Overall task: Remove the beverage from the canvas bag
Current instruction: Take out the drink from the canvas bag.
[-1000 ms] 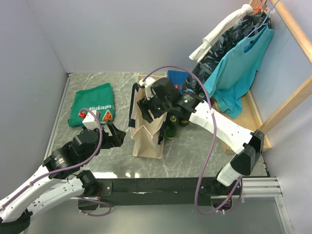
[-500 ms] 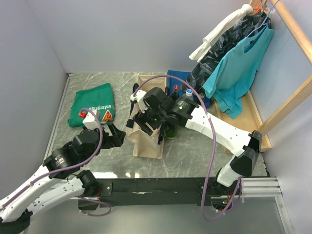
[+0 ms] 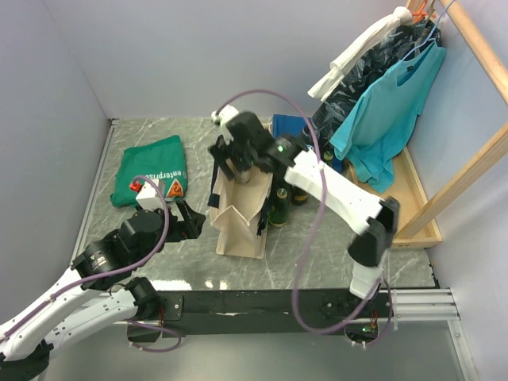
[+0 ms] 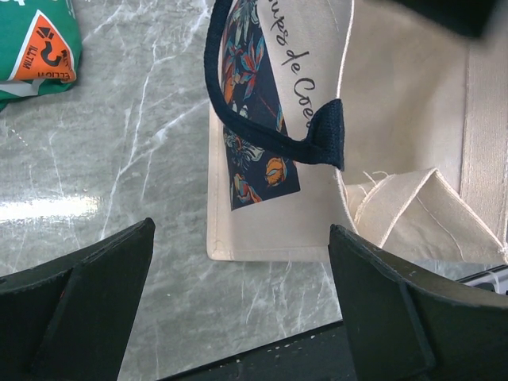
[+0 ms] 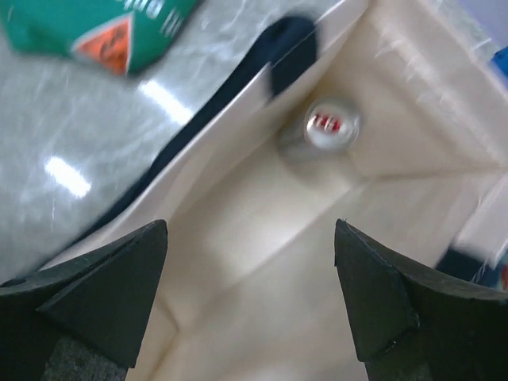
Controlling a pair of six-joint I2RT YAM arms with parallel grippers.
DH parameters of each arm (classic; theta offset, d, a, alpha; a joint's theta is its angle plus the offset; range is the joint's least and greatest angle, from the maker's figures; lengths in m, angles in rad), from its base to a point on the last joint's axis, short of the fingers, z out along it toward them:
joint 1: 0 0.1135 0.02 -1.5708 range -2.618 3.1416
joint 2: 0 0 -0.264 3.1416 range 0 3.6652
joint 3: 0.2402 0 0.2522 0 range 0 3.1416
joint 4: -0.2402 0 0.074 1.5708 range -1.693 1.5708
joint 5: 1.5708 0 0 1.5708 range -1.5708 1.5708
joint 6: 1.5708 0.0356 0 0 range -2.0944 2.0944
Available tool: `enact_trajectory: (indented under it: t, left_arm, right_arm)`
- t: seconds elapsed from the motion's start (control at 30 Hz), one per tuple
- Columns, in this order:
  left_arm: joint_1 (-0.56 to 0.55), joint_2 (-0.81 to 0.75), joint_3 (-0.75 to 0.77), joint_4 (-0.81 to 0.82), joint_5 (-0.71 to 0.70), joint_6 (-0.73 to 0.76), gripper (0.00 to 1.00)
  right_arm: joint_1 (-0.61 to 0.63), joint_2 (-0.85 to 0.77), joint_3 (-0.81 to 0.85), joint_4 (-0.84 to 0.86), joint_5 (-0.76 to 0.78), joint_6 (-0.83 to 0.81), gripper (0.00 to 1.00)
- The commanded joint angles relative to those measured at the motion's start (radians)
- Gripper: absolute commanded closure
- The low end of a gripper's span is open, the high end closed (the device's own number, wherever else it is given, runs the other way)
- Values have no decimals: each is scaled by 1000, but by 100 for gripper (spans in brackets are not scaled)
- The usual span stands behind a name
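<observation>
The cream canvas bag (image 3: 240, 214) with navy handles stands upright at the table's middle. It also shows in the left wrist view (image 4: 381, 143) and from above in the right wrist view (image 5: 262, 262). Inside it stands a beverage (image 5: 331, 128) with a silver top and red marks. My right gripper (image 3: 238, 163) is open and empty above the bag's mouth, looking down into it (image 5: 250, 298). My left gripper (image 3: 190, 222) is open and empty just left of the bag's base (image 4: 238, 317).
A folded green T-shirt (image 3: 149, 171) lies at the back left. Dark bottles (image 3: 278, 208) stand right of the bag, near a folded blue cloth (image 3: 290, 127). Clothes (image 3: 389, 103) hang at the back right over a wooden rack (image 3: 417, 206).
My right gripper has moved back over the bag to above its mouth. The bag stands more upright. The left arm has not moved.
</observation>
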Motion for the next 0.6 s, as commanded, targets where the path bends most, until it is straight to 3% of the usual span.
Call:
enact_trajectory:
  t: [0.0, 0.17, 0.57]
  left_arm:
    - [-5, 10, 12, 22, -14, 3, 4]
    - [-5, 41, 15, 22, -11, 5, 4]
    - [-5, 70, 15, 17, -16, 2, 4]
  right_arm:
    - [-114, 126, 193, -45, -35, 73, 9]
    - [-143, 212, 261, -73, -39, 89, 9]
    - [-206, 246, 194, -18, -159, 162, 9]
